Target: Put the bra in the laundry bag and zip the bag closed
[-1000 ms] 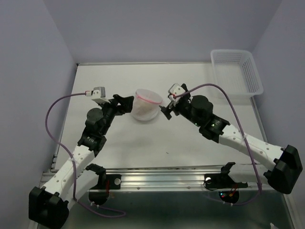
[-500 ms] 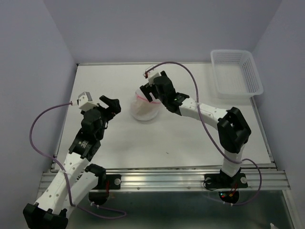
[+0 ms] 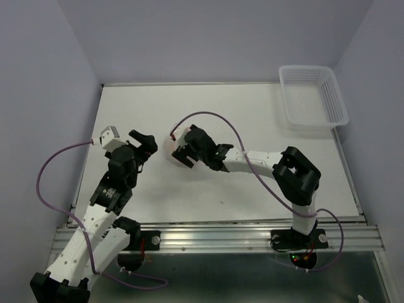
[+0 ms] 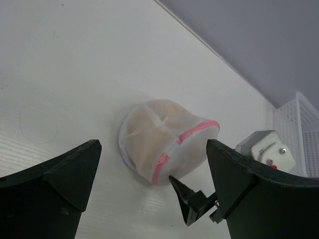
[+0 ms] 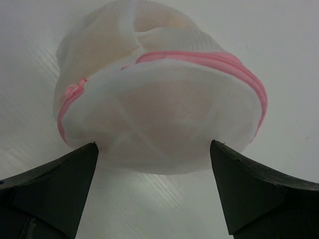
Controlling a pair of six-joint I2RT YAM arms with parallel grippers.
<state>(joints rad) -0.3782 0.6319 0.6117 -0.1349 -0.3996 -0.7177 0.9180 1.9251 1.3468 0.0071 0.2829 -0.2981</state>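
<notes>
The laundry bag (image 4: 164, 142) is a white mesh pouch with a pink zipper rim. It lies tipped on its side on the white table. The beige bra (image 4: 147, 129) shows through the mesh inside it. In the right wrist view the bag (image 5: 159, 109) fills the frame, just ahead of my open right gripper (image 5: 154, 154), whose fingers flank it without gripping. From above, the right gripper (image 3: 182, 153) covers most of the bag (image 3: 168, 145). My left gripper (image 3: 146, 142) is open and empty, a short way left of the bag, facing it (image 4: 153, 144).
A white plastic lattice basket (image 3: 312, 95) stands at the table's back right corner; its edge shows in the left wrist view (image 4: 299, 129). The right arm's purple cable (image 3: 208, 117) arcs above the table behind the bag.
The right arm swung from the bag's right side over it and now reaches it with the gripper pointing left. The bag stayed tipped and shifted left. The left gripper drew back.
</notes>
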